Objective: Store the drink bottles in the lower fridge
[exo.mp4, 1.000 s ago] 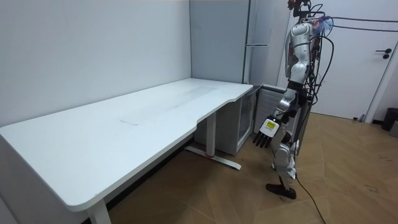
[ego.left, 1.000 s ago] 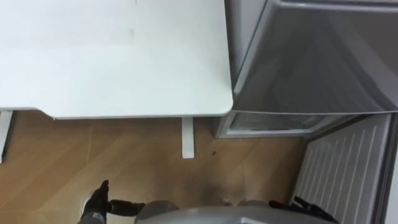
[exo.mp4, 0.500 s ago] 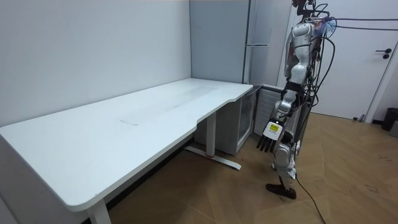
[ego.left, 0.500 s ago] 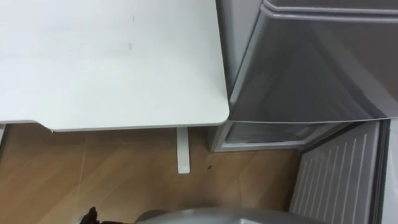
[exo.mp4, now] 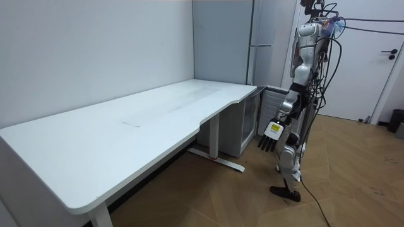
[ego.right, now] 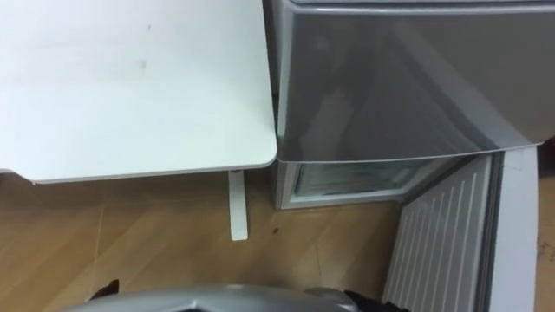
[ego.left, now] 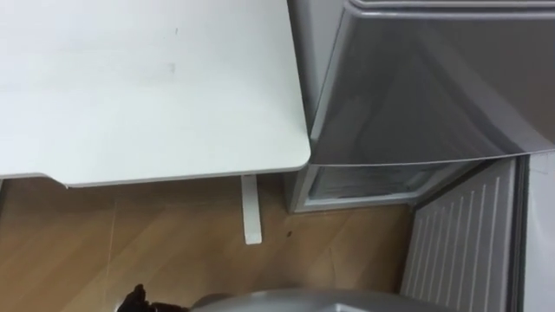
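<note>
Beside the fridge (exo.mp4: pixel 222 57), the left hand (exo.mp4: pixel 273 133) hangs, fingers (exo.mp4: pixel 267 146) relaxed.

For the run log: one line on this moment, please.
robot: standing by fridge | lower fridge door: open | left hand: open, hanging low

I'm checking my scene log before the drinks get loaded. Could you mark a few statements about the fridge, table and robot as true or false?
1. The lower fridge door stands open. True.
2. The robot kneels at the table. False: it stands upright before the fridge.
3. The left hand hangs low, fingers relaxed. True.
4. The left hand holds a bottle. False: it holds nothing.
5. The table is dark wood. False: it is white; the floor is wood.
</note>
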Available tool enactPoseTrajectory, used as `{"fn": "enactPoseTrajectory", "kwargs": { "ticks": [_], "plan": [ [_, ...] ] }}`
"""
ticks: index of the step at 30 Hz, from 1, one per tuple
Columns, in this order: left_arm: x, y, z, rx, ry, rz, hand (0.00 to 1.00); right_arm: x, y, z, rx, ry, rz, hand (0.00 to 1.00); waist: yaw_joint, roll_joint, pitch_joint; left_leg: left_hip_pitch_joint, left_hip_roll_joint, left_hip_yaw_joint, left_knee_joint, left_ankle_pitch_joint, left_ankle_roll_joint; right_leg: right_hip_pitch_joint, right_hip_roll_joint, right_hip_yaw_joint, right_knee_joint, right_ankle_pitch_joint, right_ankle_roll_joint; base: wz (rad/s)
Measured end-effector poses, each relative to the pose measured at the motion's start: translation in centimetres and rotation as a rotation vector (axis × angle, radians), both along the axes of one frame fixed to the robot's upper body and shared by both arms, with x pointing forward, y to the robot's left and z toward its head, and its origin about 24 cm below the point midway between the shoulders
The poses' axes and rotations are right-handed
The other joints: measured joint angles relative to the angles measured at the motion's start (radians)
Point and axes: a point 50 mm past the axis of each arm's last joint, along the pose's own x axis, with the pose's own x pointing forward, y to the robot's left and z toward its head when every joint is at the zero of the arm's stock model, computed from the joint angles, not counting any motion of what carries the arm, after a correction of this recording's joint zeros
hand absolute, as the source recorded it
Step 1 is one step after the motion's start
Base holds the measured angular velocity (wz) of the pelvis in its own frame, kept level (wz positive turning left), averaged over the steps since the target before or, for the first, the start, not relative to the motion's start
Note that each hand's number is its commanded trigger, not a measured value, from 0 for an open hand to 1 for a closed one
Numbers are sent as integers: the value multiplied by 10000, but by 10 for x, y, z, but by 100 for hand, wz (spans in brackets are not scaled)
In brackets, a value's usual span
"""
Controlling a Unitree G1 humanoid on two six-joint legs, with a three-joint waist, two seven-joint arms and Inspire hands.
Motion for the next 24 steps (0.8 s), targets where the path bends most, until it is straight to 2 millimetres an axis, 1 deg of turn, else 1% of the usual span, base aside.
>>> {"fn": "enactPoseTrajectory", "kwargs": {
  "ticks": [3,6,7,9,11,12,13,14,16,18,20,24],
  "plan": [
    [1,1,0,28,54,-364,0,3,-1,0,-164,98,390,0,-48,-58,-29,5,-5,38,-10,5,2,-18,2,51,0,0,0,-5],
    [6,4,1,97,79,-790,0,11,-4,1,-341,63,642,0,-147,-115,-17,89,-10,63,1,6,3,-64,7,117,-2,0,1,-7],
    [6,6,2,133,148,-1012,0,17,-7,1,-419,-66,636,0,-163,-162,-32,144,-6,122,-8,8,4,-57,8,164,14,0,1,-13],
    [5,11,3,252,245,-1204,0,25,-16,4,-654,-226,672,0,-191,-247,-3,180,-4,185,-10,8,5,-34,7,204,29,2,4,-10],
    [8,19,6,392,214,-1222,0,32,-33,10,-1060,-446,377,0,-251,-318,-10,225,-5,211,-8,12,11,-5,8,229,33,11,18,0],
    [8,21,7,450,226,-1276,0,33,-38,12,-1172,-503,290,0,-253,-325,-14,242,-5,212,-9,12,11,5,9,232,34,11,19,0],
    [10,26,9,553,205,-1316,0,36,-46,15,-1397,-615,208,0,-252,-377,2,261,-2,217,-16,12,12,10,13,239,42,11,18,0],
    [11,31,10,664,186,-1353,0,41,-51,18,-1471,-833,280,0,-250,-459,-12,270,3,231,-21,13,11,8,21,257,44,12,17,0],
    [12,35,12,764,154,-1387,0,48,-57,21,-1662,-1181,169,0,-280,-519,-24,266,-2,234,-25,17,16,7,20,276,46,14,19,0],
    [14,37,13,832,65,-1460,0,55,-61,24,-1818,-1434,247,0,-282,-548,-33,268,-6,234,-45,20,21,6,18,283,37,16,22,0],
    [17,37,14,896,-19,-1559,0,62,-62,25,-1834,-1611,256,0,-320,-670,-25,289,-7,240,-84,34,21,3,21,285,35,17,23,0],
    [17,37,14,905,-20,-1592,0,73,-63,27,-1876,-1884,264,0,-465,-722,-30,292,-7,275,-84,34,21,-11,25,317,19,18,24,-3]
  ]
}}
